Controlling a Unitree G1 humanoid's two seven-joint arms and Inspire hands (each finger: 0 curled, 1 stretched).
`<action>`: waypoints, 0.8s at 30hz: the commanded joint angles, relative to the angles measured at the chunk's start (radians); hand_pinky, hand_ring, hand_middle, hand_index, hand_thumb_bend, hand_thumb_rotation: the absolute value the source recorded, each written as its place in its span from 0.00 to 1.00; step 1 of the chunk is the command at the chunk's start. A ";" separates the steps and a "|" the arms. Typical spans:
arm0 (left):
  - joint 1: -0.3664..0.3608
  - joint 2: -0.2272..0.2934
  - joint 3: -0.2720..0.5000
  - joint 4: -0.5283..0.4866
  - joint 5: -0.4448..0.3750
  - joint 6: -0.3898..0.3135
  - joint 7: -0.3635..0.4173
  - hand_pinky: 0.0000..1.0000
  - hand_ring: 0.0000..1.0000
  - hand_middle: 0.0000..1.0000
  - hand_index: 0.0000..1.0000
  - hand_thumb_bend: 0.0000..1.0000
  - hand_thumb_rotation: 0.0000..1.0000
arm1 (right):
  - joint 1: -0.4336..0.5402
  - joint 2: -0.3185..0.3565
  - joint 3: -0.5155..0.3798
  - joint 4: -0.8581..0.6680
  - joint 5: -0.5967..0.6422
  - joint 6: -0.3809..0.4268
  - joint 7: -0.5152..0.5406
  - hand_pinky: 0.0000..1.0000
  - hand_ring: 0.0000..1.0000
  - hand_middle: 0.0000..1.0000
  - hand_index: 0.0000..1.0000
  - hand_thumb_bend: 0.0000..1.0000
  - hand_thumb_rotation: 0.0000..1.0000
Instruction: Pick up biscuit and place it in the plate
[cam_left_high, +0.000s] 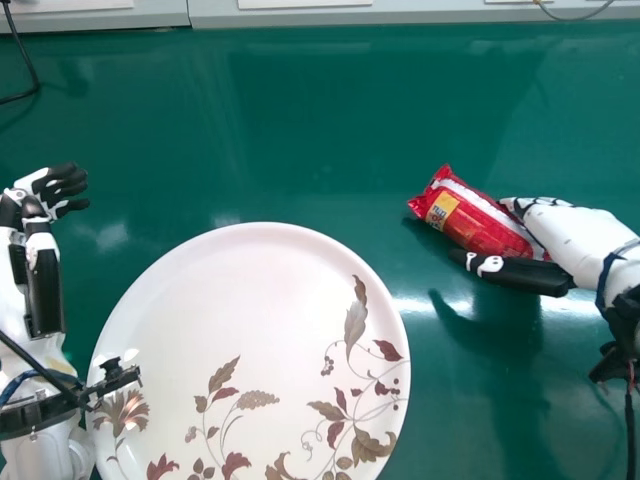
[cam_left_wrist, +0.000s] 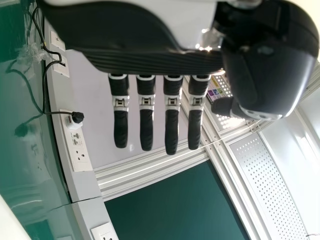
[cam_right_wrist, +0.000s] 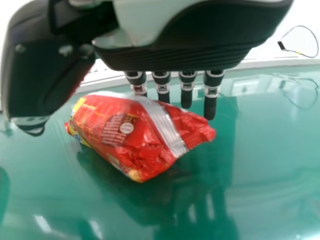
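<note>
Beyond the plate's right side, over the green table (cam_left_high: 300, 130), the red biscuit packet (cam_left_high: 478, 218) sits slantwise between the thumb and fingers of the right hand (cam_left_high: 575, 240). From the head view it offers a yellow patch near one crimped end; the right wrist view brings out a silvery seam running across the wrapper, a small pale disc and the creased, pinched tip of the other end. The right hand comes in from the right side, its fingers (cam_right_wrist: 210, 102) straight and slightly apart on one side of the packet, the thumb on the other. Whether they touch it, I cannot tell.

The plate (cam_left_high: 250, 290) is round, white and smooth, with a glossy rim and a print of brown and dark red leaves, stems and berries. At the left edge of the head view, the left hand (cam_left_high: 62, 188) is beyond the plate, spread open, with its forearm running past the plate's left rim. The left wrist view shows those fingers straight and evenly spaced, and past them wall sockets (cam_left_wrist: 79, 152) with a black cable (cam_left_wrist: 44, 90), smooth metal rails (cam_left_wrist: 150, 172) and a panel (cam_left_wrist: 265, 175) dotted with small round holes
</note>
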 joint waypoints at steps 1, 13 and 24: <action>0.033 0.000 0.011 0.036 0.010 0.000 0.000 0.62 0.70 0.70 0.71 0.11 0.23 | -0.003 0.007 0.024 0.021 -0.013 -0.019 -0.017 0.85 0.94 0.97 0.96 0.94 0.62; 0.019 0.000 0.005 0.031 -0.002 0.010 -0.006 0.63 0.72 0.70 0.71 0.11 0.21 | -0.055 0.052 0.101 0.166 -0.079 -0.085 -0.166 0.56 0.62 0.71 0.74 0.71 0.22; 0.013 0.004 0.011 0.026 -0.007 0.025 -0.010 0.63 0.72 0.70 0.72 0.12 0.23 | -0.050 0.096 0.100 0.291 -0.104 -0.206 -0.502 0.10 0.16 0.39 0.48 0.52 0.00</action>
